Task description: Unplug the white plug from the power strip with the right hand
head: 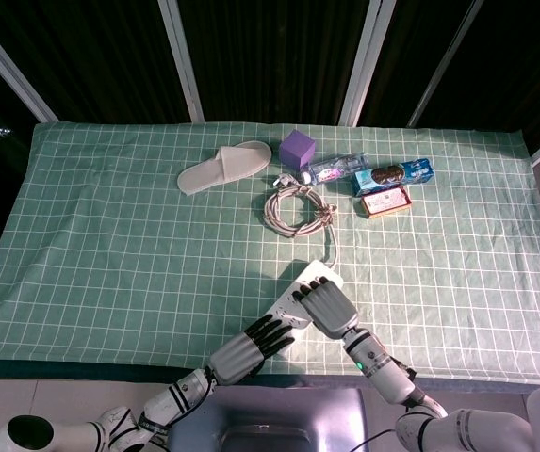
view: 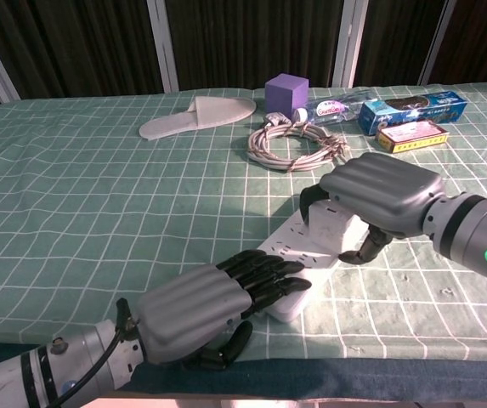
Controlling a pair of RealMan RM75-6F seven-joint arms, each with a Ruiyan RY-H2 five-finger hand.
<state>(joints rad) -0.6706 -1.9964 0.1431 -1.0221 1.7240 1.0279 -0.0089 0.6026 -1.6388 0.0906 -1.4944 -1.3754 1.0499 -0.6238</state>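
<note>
On my left hand (view: 201,310) I see a smooth grey back shell and black fingers (view: 264,270), with a black cable along its silver wrist. My right hand (view: 379,200) shows ribbed grey shells and a green light glowing just behind its wrist.

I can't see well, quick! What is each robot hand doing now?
Left hand: holds nothing, fingers pressing flat on the power strip.
Right hand: fingers curled around the white plug, gripping it.
</note>
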